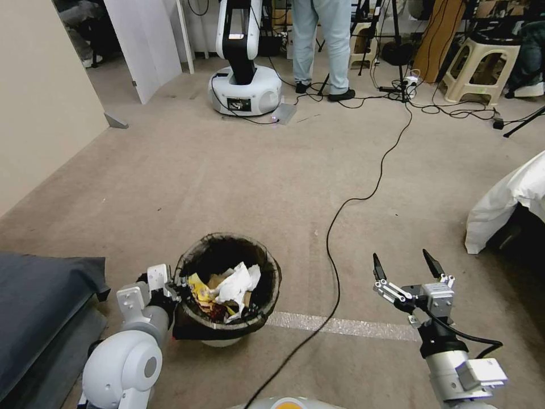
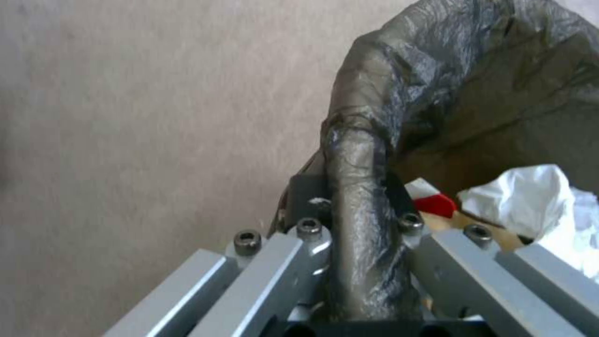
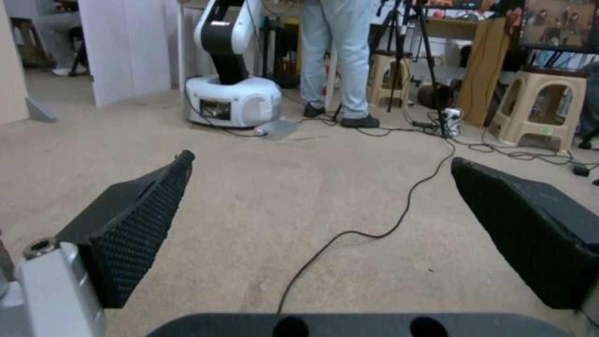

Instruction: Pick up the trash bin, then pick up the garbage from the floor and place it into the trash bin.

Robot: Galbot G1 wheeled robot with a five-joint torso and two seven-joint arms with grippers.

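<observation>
Beige carpet [image 1: 227, 170] covers the floor, with a black cable [image 1: 363, 187] snaking across it from the clutter of stools and stands at the far side, and a strip of pale tape [image 1: 346, 325] lying just in front of the robot. Down at the near left the trash bin [image 1: 227, 284] is held by its rim, its dark bag liner [image 2: 474, 84] folded over the edge. It stands roughly upright with its long axis vertical and its mouth facing up toward the head camera, perhaps tipped a little toward the robot, though that is hard to judge from above. The left gripper [image 1: 177, 284] has its jaws clenched on the near-left part of the rim, one finger inside the bin and one outside; in the left wrist view the liner-wrapped rim [image 2: 359, 187] runs straight between the metal fingers [image 2: 274, 262]. The garbage [image 1: 227, 289] lies inside the bin: a crumpled white tissue [image 2: 530, 192] on top, a yellow snack bag [image 1: 200, 289] beside it, and a red-and-white wrapper [image 2: 430, 199] close to the gripped edge. The right gripper [image 1: 409, 267] hangs over bare carpet to the right of the cable, well apart from the bin, its black fingers [image 3: 143, 210] spread wide and grasping nothing.
</observation>
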